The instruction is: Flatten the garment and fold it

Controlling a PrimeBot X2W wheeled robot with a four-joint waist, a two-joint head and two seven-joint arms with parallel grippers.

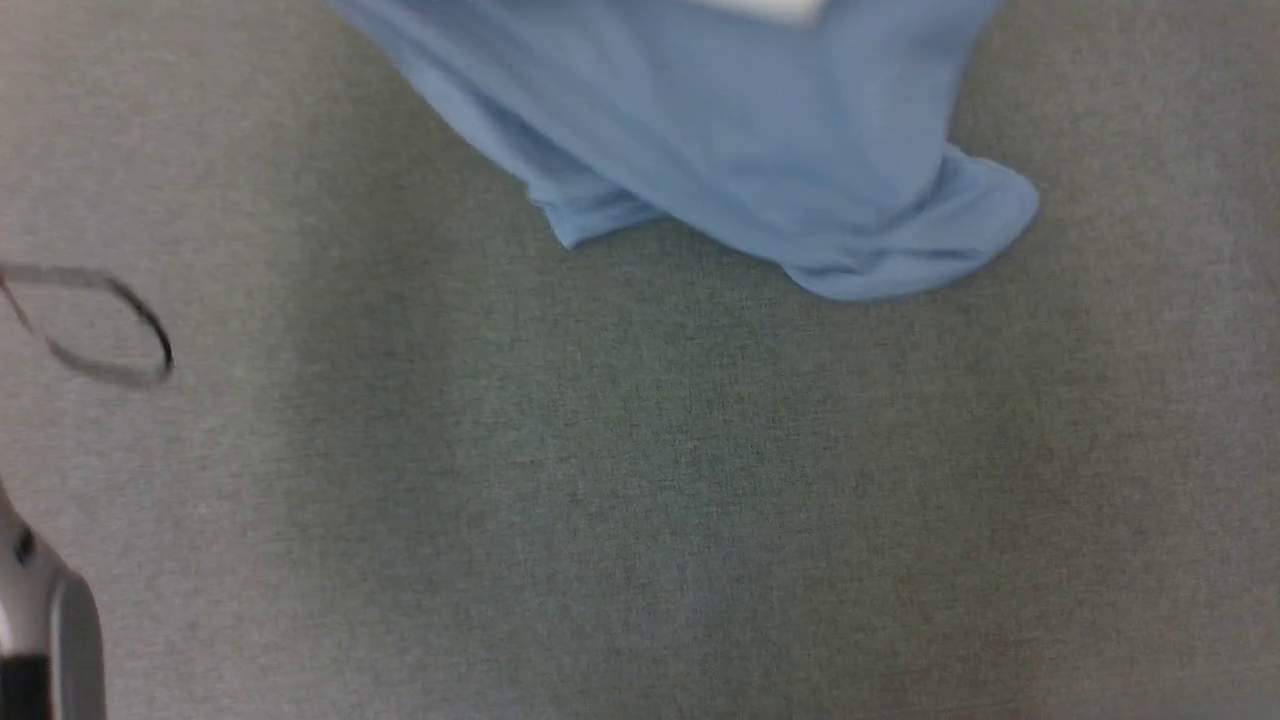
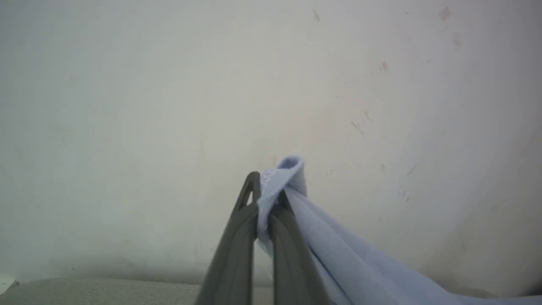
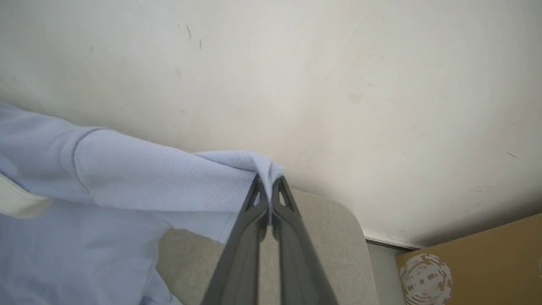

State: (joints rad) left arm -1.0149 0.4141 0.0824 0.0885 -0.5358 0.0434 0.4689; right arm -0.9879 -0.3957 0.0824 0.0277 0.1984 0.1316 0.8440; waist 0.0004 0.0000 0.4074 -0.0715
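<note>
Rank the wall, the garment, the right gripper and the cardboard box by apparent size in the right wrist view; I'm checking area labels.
1. wall
2. garment
3. right gripper and cardboard box: about alike. The gripper sits nearest the camera, so these two stay unranked.

garment on far side of table, cable loop at left

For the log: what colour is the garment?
The garment is light blue; best in head view.
</note>
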